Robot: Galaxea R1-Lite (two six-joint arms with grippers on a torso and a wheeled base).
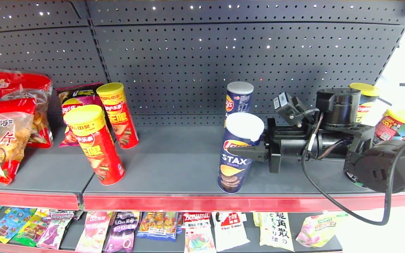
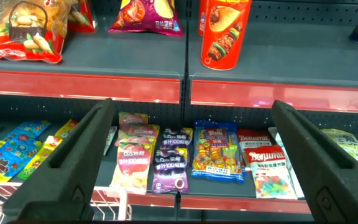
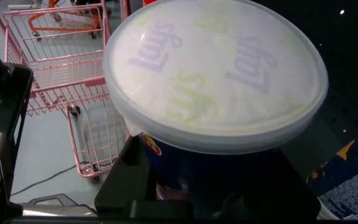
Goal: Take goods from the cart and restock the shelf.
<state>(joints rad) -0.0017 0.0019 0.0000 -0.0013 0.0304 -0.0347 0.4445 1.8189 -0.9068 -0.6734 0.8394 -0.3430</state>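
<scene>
A blue chip can (image 1: pixel 233 174) with a white lid (image 3: pixel 216 74) stands slightly tilted near the front edge of the grey shelf (image 1: pixel 174 165). My right gripper (image 1: pixel 240 150) is shut on its upper body, reaching in from the right. A second blue can (image 1: pixel 239 96) stands right behind it. The pink cart (image 3: pixel 61 74) shows on the floor in the right wrist view. Lower down, my left gripper (image 2: pixel 192 104) is open and holds nothing, facing the bottom shelf of snack packets (image 2: pixel 215 152).
Two red cans (image 1: pixel 95 144) (image 1: pixel 118 114) and red snack bags (image 1: pixel 5 137) fill the shelf's left part. Yellow-lidded cans (image 1: pixel 399 124) stand at the far right behind my arm. Bare shelf lies between the red and blue cans. The perforated back panel (image 1: pixel 202 63) closes the rear.
</scene>
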